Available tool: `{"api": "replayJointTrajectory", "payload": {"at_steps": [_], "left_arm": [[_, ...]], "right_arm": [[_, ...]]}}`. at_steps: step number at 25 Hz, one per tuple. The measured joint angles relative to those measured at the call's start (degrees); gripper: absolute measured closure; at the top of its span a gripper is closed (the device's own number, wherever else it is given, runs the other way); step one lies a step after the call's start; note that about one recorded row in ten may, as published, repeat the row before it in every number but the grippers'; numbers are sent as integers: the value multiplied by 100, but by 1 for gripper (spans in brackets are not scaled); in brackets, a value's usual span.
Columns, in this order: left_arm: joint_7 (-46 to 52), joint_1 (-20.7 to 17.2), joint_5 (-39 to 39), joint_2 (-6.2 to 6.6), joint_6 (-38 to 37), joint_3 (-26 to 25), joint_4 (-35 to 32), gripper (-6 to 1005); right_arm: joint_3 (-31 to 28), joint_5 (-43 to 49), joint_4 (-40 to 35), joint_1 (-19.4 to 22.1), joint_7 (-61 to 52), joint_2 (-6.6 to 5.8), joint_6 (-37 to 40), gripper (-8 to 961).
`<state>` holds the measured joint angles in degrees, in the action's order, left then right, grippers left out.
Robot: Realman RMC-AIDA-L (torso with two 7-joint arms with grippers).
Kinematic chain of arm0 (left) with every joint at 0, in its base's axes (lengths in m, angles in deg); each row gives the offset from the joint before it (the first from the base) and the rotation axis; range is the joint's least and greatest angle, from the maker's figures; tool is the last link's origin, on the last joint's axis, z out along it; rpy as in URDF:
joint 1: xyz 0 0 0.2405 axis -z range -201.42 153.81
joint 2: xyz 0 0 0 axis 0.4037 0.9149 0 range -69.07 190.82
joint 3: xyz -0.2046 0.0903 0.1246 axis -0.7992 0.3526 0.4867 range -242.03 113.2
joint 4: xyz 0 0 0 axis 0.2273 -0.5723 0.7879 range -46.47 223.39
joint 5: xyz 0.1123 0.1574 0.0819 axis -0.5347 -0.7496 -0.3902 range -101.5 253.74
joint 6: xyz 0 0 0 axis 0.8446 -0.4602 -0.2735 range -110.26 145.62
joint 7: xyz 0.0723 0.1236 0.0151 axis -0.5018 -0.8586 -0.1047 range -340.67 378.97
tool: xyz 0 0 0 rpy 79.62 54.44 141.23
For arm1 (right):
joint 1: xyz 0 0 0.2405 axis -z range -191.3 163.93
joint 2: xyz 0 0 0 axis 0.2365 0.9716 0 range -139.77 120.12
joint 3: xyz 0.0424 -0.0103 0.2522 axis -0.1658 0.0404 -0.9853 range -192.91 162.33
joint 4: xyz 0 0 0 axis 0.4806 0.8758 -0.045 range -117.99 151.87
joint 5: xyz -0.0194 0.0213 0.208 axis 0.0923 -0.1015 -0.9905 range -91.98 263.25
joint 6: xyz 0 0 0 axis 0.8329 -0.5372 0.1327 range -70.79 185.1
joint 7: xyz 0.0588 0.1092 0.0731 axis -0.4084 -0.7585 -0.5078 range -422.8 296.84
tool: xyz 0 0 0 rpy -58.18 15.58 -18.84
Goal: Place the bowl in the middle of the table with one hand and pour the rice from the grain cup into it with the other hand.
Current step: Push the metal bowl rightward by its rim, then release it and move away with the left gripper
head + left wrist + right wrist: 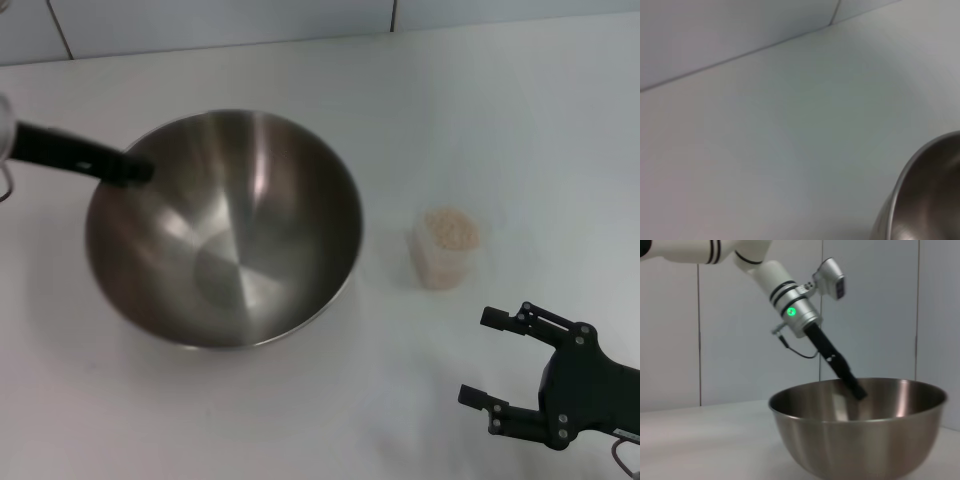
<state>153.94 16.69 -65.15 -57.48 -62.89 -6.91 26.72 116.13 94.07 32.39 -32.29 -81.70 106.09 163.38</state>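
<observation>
The large steel bowl [230, 235] sits on the white table [500, 120], left of its middle. My left gripper [135, 170] reaches in from the left and is shut on the bowl's left rim, one finger inside the bowl [860, 430], as the right wrist view shows [856, 387]. The bowl's rim shows in the left wrist view [930, 200]. The bowl holds nothing. The clear grain cup [443, 262] stands upright to the bowl's right, filled with rice [452, 230]. My right gripper [477, 357] is open and empty, near the table's front right, a short way in front of the cup.
A white wall with panel seams [200, 20] runs along the far edge of the table. Bare tabletop lies between the bowl and the cup and behind both.
</observation>
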Motion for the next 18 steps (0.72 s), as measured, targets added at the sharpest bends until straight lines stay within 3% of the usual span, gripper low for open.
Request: {"api": "replayJointTrajectory", "payload": {"at_steps": [6,12,18], "left_arm": [[-164,579,-71,0,533,38,801,969],[-319,679,-92,11,903,53,1201,967],[-510,674,-48,-3,920,92,1180,965]], "right_arm": [[16,0,12,-29,0,-8,53,154],[7,0,7,-29,-1,-9,62,161],[10,0,-6,-35,0,-9,61,167]]}}
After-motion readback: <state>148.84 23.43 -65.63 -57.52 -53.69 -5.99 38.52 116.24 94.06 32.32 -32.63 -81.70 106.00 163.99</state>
